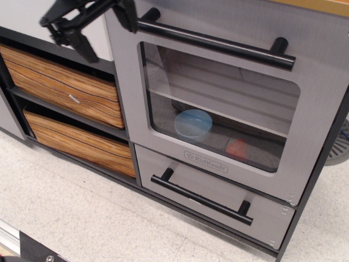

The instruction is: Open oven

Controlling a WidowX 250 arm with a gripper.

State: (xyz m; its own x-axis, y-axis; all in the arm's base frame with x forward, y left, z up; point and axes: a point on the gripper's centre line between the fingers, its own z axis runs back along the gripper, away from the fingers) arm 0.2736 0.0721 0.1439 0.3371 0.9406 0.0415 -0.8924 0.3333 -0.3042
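Note:
The oven [319, 103] is a brushed-grey door with a rounded clear window and a small "KidKraft" label [206, 162]. It stands shut. Its long black bar handle [218, 43] runs across the top of the door. My black gripper [110, 42] is at the top left, open and empty. One finger [83, 46] hangs in front of the left cabinet. The other finger [130, 17] is next to the left end of the handle. I cannot tell if it touches the handle. Most of the gripper body is cut off by the top edge.
Behind the window lie a blue bowl [192, 124] and an orange-red item [237, 147]. A shorter grey drawer [180, 180] with a black bar handle sits below the oven. Two wood-grain drawers [60, 87] are stacked at the left. Speckled floor [82, 213] lies in front.

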